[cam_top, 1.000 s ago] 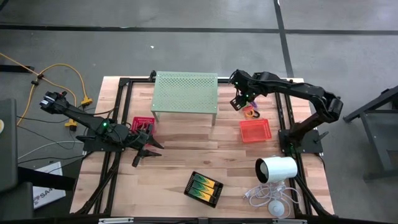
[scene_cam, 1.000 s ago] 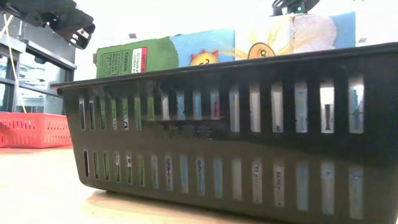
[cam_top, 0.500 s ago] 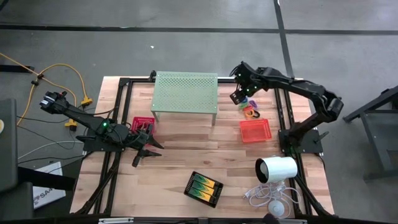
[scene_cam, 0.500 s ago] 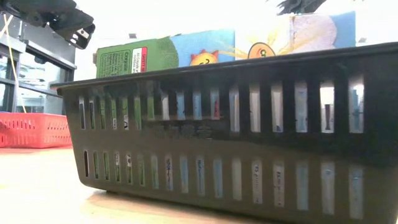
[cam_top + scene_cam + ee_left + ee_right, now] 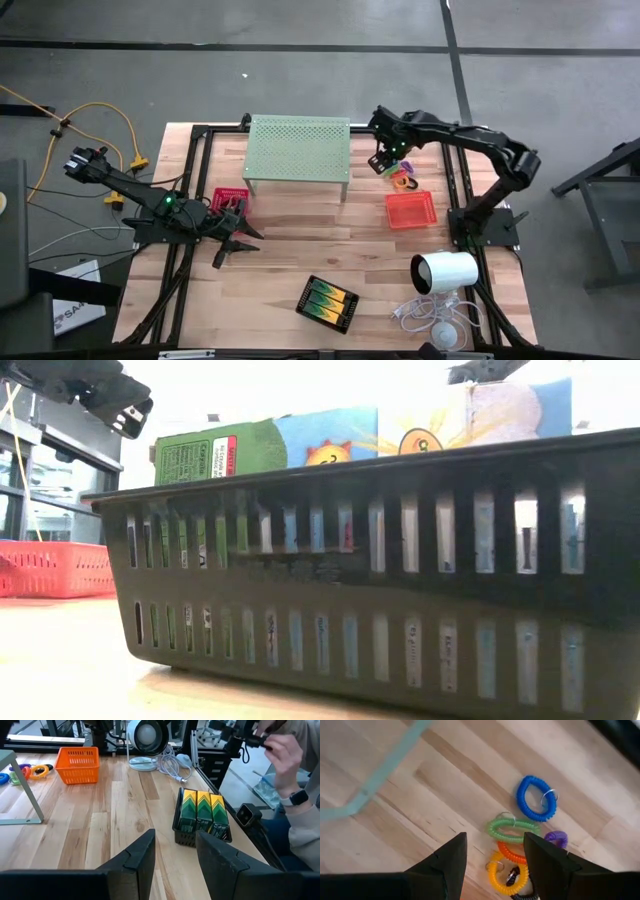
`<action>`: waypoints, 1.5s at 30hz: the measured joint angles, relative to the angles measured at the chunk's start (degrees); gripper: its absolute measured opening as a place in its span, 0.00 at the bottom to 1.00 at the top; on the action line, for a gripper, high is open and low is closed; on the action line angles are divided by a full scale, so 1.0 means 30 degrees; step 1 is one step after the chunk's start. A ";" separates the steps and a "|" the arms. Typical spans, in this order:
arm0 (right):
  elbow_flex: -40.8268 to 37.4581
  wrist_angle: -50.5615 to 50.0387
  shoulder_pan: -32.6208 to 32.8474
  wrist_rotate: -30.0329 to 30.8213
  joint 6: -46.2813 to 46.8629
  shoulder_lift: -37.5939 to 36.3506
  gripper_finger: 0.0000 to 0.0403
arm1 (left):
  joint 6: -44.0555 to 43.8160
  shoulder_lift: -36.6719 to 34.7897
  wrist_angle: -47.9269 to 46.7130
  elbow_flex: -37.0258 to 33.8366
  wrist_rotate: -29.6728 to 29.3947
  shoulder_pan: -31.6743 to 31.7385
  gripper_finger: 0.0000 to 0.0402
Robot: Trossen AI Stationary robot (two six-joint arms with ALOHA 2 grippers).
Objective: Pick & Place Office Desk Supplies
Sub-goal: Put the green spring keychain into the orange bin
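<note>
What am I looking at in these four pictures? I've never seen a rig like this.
Two robot arms work at a wooden table. One camera looks down from above, one sits at table height behind a black tray, and one rides on each wrist. The right gripper hangs open over a cluster of coiled rings beside an orange tray. The left gripper waits open near a red tray. Neither holds anything. The pale green stand and white cylinder are other items.

Bare table (image 5: 290, 235) lies open mid-way. The stand (image 5: 298, 150) blocks the far edge; the black tray (image 5: 328, 303) sits near the front edge, the cylinder (image 5: 445, 271) toward the front right corner.
</note>
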 joint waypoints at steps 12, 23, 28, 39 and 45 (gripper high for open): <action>0.0007 -0.0363 0.0519 0.0015 -0.0481 0.2086 0.46 | 0.0000 0.0000 0.0000 0.0000 0.0015 -0.0004 0.34; 0.0007 -0.0761 0.1027 0.0951 -0.0957 0.2838 0.46 | 0.0000 0.0000 -0.0004 0.0000 0.0080 -0.0005 0.34; 0.0007 -0.0760 0.1131 0.1275 -0.1791 0.2838 0.46 | 0.0000 0.0000 0.0000 0.0000 0.0080 0.0001 0.34; 0.0007 -0.0488 0.1359 0.1156 -0.3259 0.2838 0.46 | 0.0000 0.0000 0.0000 0.0000 0.0066 -0.0005 0.34; -0.0184 -0.0331 0.1687 0.1734 -0.3425 0.2827 0.46 | 0.0000 0.0000 0.0000 0.0000 0.0066 -0.0005 0.34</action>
